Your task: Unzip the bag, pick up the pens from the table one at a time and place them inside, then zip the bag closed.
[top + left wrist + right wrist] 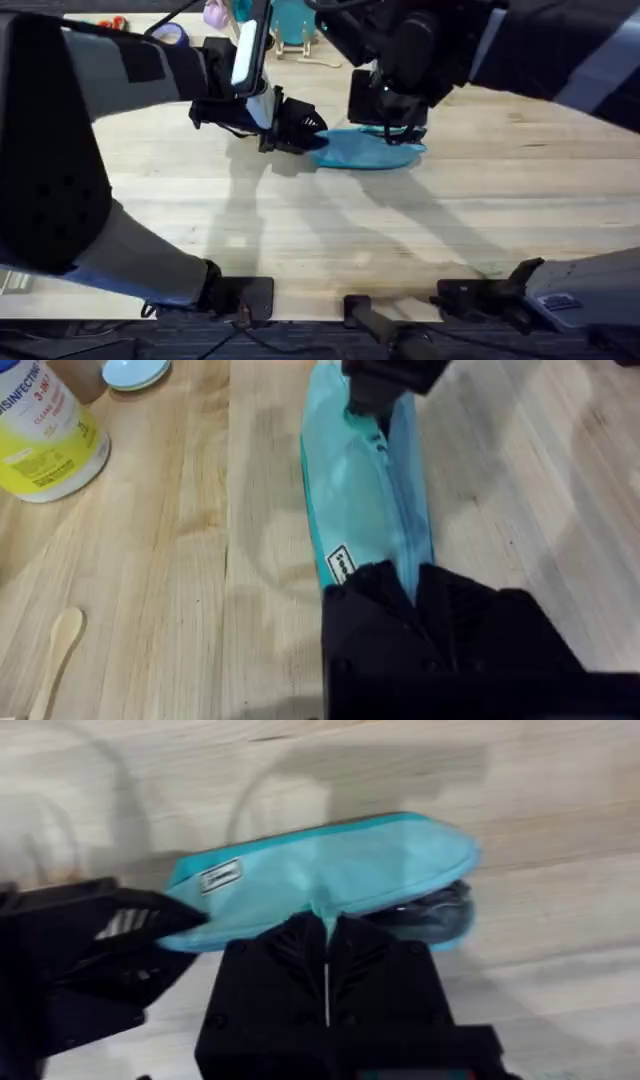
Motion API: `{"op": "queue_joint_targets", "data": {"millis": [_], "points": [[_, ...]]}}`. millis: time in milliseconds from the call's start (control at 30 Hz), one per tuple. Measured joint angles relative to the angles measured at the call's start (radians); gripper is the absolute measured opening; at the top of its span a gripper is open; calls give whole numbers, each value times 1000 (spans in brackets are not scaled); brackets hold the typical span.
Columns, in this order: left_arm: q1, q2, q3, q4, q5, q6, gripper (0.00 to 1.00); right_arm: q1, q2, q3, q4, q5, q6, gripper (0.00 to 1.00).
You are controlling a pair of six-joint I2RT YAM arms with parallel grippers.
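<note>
Near the middle of the tabletop (330,230) is the bag (365,150), held up above the pale planks, and I hold it from two sides. On the bag's left end sits my left tool (312,137); its black fingers are clamped together on the fabric of that end, close to a small white label (341,567) sewn on the bag. Over the bag's upper edge, toward its right half, stands my right tool (395,128). Its two fingers (290,960) are pressed together with only a thin line between them, and they pinch the bag at the zipper line. Under the light blue top layer, at the bag's right end, I see a dark opening (430,912), so the bag is partly open there. Beyond the bag, on the side of my left tool, lies a pale wooden spoon (55,655), and on the side of my right tool a yellow and white container (45,430) and a round blue dish (135,372).
</note>
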Motion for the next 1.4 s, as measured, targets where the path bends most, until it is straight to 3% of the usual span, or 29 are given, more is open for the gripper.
{"op": "queue_joint_targets", "data": {"millis": [600, 1067, 1400], "points": [[0, 0, 0, 0, -3, 0, 44, -133, 0, 0, -105, 53, -45, 33], [0, 0, 0, 0, -2, 0, 44, -296, 0, -7, -99, 47, -93, 33], [0, 0, 0, -4, -2, 0, 44, -343, -5, -228, 88, 38, -93, 33]]}}
